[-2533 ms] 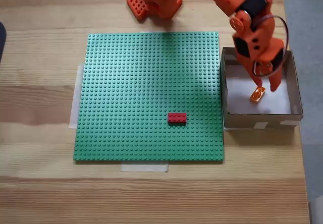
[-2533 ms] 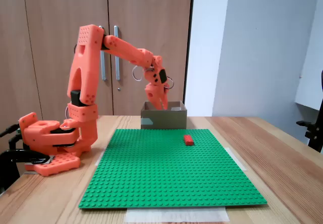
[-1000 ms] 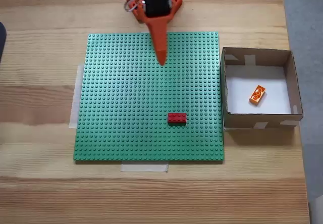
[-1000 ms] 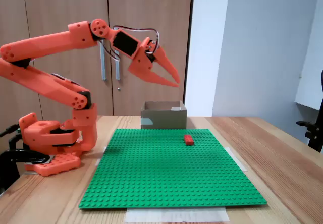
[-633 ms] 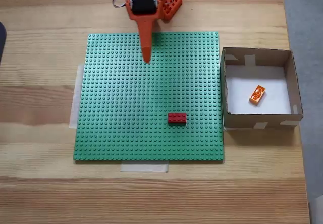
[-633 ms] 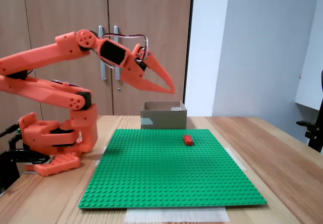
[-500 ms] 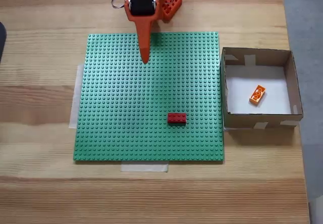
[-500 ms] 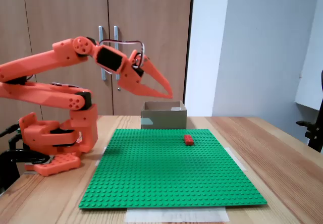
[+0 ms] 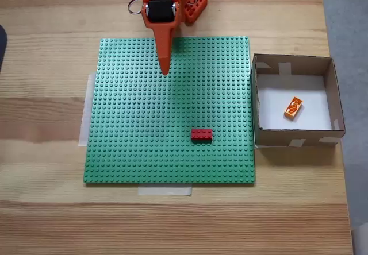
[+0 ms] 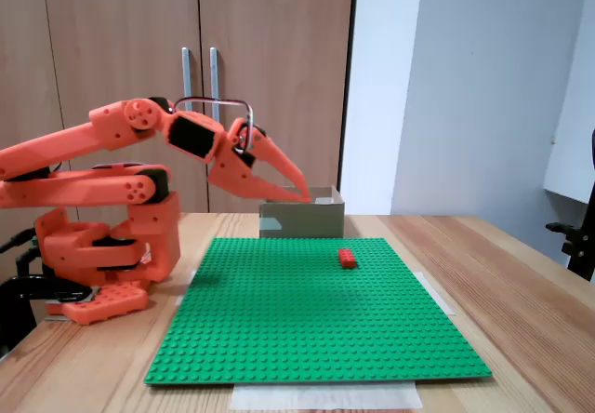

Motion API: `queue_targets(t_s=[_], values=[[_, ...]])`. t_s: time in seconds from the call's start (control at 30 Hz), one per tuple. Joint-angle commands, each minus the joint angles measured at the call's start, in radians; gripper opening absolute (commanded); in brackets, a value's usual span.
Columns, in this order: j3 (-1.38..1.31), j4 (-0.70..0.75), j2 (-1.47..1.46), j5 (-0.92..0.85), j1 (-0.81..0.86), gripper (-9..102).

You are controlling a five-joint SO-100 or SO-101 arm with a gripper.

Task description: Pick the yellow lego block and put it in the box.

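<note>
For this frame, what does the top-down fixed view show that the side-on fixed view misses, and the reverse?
Top-down: the yellow lego block lying on the floor of the box.
Side-on: the gripper raised above the green baseplate, cabinet doors behind.
Both: the red brick on the baseplate, the box, the wooden table.

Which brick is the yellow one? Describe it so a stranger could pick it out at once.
In the fixed view from above, find the green baseplate on the wooden table, then the open cardboard box against its right edge. The yellow brick lies tilted on the box's white floor, alone inside. The only other brick, the red one, sits out on the baseplate.
</note>
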Motion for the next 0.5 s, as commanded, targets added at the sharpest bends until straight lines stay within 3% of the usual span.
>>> queue_targets(t_s=[0.0,0.47], values=[[0.014,0.002,0.037,0.012,-0.002,-1],[0.147,-0.058,0.052,-0.011,0.009,-1]])
